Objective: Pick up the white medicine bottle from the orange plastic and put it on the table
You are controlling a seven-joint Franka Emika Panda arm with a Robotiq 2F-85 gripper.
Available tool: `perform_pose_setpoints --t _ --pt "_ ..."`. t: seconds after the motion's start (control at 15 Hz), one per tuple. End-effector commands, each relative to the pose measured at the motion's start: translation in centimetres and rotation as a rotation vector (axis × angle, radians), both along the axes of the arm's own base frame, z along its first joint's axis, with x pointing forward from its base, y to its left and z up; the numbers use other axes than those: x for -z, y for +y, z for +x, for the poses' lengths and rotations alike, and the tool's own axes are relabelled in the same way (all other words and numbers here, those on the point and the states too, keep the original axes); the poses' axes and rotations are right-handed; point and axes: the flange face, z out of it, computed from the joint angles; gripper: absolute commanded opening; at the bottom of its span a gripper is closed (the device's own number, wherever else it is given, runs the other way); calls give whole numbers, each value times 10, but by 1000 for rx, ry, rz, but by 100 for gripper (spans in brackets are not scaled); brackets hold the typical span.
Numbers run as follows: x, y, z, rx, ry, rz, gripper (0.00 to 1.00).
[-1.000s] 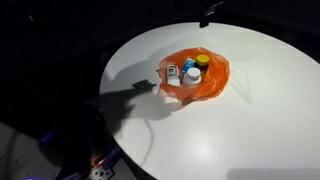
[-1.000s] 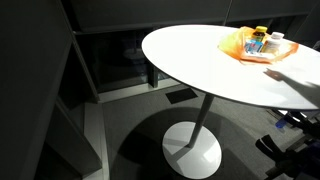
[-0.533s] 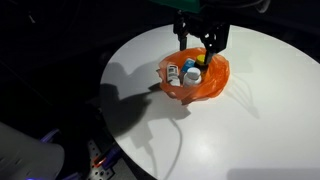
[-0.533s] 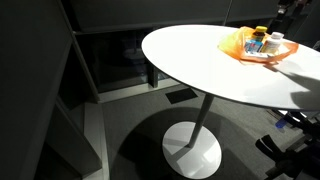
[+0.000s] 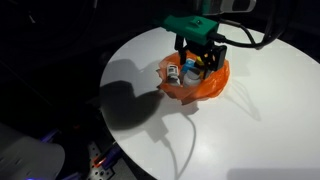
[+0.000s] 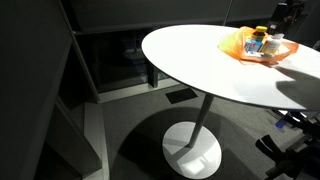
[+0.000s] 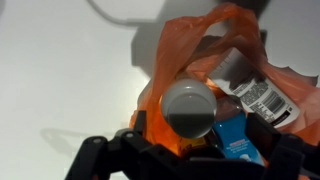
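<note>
Black two-finger gripper (image 5: 199, 63), jaws spread wide, poised over the white-capped medicine bottle (image 7: 188, 106), which stands upright in the crumpled orange plastic bag (image 7: 176, 45) on the round white table (image 5: 255, 120). Likely risk: the closing jaws snag bag film or the adjacent blue-labelled container (image 7: 236, 138).

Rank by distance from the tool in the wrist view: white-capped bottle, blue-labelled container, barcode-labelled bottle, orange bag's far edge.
From the tool:
1. White-capped bottle, centre, and blue-labelled container, right: too close to call.
2. Barcode-labelled bottle, upper right.
3. Orange bag, far edge, top.
</note>
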Motion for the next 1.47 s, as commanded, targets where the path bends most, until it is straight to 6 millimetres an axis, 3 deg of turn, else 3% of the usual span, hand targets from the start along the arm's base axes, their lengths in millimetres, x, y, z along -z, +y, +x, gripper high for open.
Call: perform_pose_setpoints --t 0.0,0.2,0.47,0.73,1.0,1.2,1.4 --pt "2 -7 6 -3 15 7 73" --pt "-5 -4 6 9 19 -9 49" --pt "-38 10 2 21 -3 -52 19" --pt "-71 39 2 4 -18 -69 19" --pt "-95 85 3 -74 -17 -50 19" --pt "-97 118 3 -149 -8 -31 19" --pt "-87 146 4 -221 5 -24 19"
